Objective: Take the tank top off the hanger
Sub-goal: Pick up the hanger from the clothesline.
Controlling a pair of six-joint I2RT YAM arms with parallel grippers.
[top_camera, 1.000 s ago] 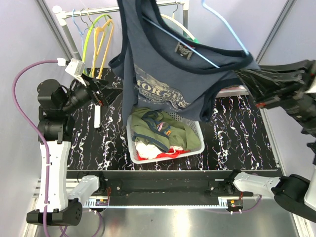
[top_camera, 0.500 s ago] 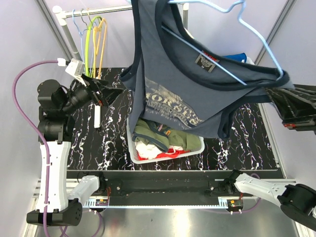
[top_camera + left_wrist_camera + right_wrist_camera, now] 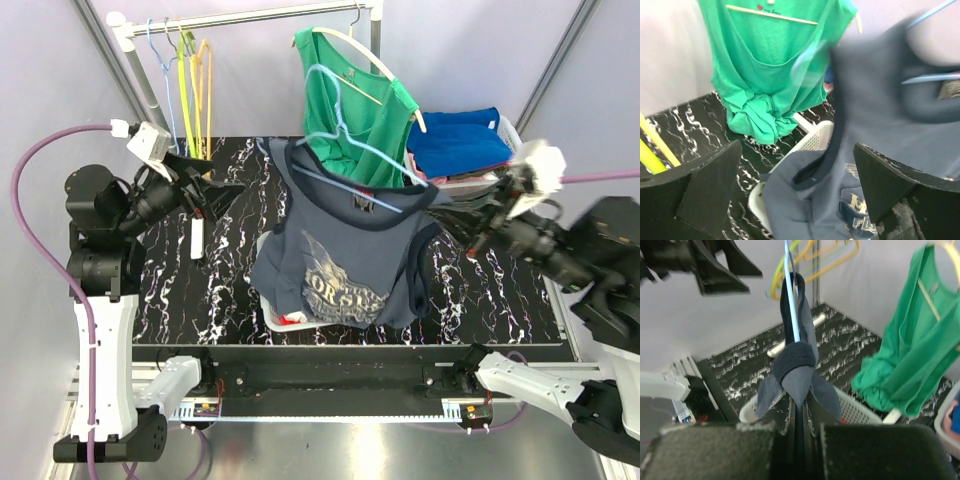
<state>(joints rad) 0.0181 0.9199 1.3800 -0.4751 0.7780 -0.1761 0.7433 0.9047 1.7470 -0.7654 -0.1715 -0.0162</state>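
Note:
A navy tank top [image 3: 345, 265] with a printed front hangs on a light blue wire hanger [image 3: 345, 140] over the basket. My right gripper [image 3: 452, 218] is shut on the top's shoulder at the hanger's right end. In the right wrist view the jaws [image 3: 802, 405] pinch the navy fabric [image 3: 799, 367], and the blue hanger wire [image 3: 791, 300] rises from it. My left gripper [image 3: 218, 190] is open and empty to the left of the top, apart from it. In the left wrist view [image 3: 797, 192] the blurred top [image 3: 880, 130] fills the right side.
A green top [image 3: 355, 95] hangs on a wooden hanger on the rail. Yellow and green empty hangers [image 3: 190, 75] hang at the rail's left. A white basket [image 3: 272, 318] of clothes sits under the navy top. Blue folded clothes [image 3: 455, 145] lie back right. A white stick [image 3: 197, 238] lies on the table.
My right arm has swung the hanger and tank top down and away from the camera, so it now hangs low over the basket. The left gripper has stayed open in place.

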